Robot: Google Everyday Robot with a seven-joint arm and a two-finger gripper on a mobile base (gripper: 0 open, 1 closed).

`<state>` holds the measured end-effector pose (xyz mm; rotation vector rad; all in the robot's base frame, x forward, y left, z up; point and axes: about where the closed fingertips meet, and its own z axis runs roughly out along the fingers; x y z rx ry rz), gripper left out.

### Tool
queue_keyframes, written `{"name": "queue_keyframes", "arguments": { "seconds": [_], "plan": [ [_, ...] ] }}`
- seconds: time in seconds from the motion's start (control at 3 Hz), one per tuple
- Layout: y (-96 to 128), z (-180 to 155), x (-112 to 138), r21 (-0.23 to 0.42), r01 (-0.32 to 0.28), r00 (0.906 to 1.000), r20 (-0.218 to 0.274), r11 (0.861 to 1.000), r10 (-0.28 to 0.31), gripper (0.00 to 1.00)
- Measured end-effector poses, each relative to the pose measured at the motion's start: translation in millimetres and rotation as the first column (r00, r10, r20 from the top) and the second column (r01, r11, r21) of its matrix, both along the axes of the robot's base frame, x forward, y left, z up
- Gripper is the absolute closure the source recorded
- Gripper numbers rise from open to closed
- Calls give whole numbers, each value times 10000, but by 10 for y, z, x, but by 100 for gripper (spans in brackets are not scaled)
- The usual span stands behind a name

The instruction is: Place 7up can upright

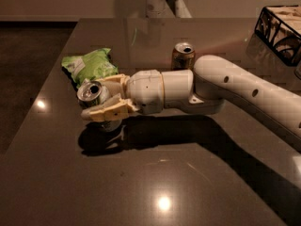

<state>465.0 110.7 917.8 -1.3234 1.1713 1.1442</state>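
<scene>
Gripper (pixel 97 101) hangs low over the left of the glossy table (pixel 56 173), tan fingers opening around the 7up can (pixel 91 92), whose shiny lid tilts toward me. I'd open the fingers fully, clear of the crinkly snack bag (pixel 89 65), then back away gently.

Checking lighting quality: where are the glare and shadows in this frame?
Camera view: dim overall; two lamp glints on the glossy table, front and left edge; a dark shadow under the gripper, which is releasing the 7up can left of centre.
</scene>
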Motion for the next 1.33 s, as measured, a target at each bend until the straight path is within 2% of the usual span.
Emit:
{"name": "queue_keyframes", "arguments": {
  "seconds": [0.33,1.0,1.33],
  "plan": [
    [-60,-111,5,232,249,9985,-493,9994,-238,58],
    [-16,-90,-20,217,150,9989,-443,9997,-141,12],
    [3,-82,-32,214,110,9990,-429,9997,-101,0]
  ]
}}
